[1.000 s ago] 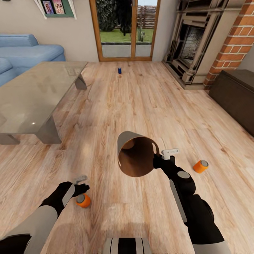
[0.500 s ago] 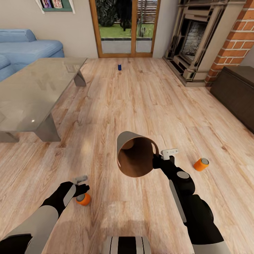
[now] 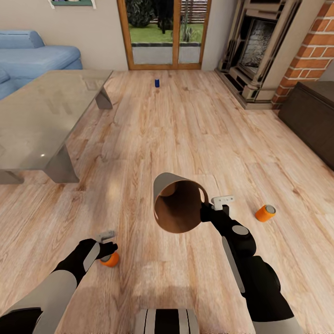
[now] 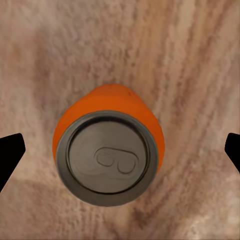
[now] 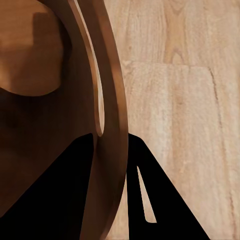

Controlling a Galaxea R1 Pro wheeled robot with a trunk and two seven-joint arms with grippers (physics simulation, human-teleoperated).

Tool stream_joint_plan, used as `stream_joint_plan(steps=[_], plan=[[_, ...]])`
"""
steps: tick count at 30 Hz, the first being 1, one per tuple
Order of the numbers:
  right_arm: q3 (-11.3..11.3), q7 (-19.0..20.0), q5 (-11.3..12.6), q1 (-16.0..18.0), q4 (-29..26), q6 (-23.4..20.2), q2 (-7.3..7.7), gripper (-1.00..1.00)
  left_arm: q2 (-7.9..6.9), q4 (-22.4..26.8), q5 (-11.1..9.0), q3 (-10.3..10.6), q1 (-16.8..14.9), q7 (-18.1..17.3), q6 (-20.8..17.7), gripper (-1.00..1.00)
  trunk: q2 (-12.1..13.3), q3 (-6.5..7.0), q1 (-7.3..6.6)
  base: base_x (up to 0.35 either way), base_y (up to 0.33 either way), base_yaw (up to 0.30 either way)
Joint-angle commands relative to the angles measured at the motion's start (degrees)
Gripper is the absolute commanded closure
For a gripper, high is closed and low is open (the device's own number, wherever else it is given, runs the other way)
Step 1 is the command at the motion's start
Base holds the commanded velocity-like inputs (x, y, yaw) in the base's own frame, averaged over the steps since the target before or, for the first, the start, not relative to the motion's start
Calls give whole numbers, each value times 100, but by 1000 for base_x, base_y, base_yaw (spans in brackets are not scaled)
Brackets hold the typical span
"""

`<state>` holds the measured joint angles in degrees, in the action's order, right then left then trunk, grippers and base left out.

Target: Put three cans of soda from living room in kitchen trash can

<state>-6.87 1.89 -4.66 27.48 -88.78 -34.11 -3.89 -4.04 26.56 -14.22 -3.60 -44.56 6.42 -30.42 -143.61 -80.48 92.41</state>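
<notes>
Left pincer (image 3: 107, 241) is hanging right over an orange soda can (image 3: 110, 259) that stands upright on the wood floor (image 3: 176, 134), jaws spread wide with the can sitting between them and nothing gripped yet; the wrist cam looks straight down on the can's dull silver lid (image 4: 107, 157) with its pull tab, fingertips well clear on either side, so I'd say it's lined up for a top-down grab. Moving right, the right pincer (image 3: 207, 209) is clamped on the rim of the trash can (image 3: 178, 206), one finger inside and one outside the thin wall. It's held up off the floor and tipped so the smooth coppery inside faces the robot, probably so cans can be dropped in on the spot. Further right of that pincer, a second orange can (image 3: 265, 213) stands upright on the planks. Far ahead of both, near the glass doors (image 3: 162, 32), stands the dark blue can (image 3: 157, 83).
</notes>
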Motion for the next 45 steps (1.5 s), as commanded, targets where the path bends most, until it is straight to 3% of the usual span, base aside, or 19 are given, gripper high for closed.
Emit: stream_joint_plan(steps=[1,24,45], plan=[[-3,31,53,3,-8,1,-2,100,0,1,-2,0,0,0,1,-100,0,-8,-1,0,0,0],[-7,26,49,-37,0,48,2,100,0,8,-28,-6,0,0,1,-100,0,-207,-1,0,0,0],[-9,38,48,-50,2,71,-3,100,-1,9,-45,-9,0,-2,9,-100,-3,-269,4,0,0,0]])
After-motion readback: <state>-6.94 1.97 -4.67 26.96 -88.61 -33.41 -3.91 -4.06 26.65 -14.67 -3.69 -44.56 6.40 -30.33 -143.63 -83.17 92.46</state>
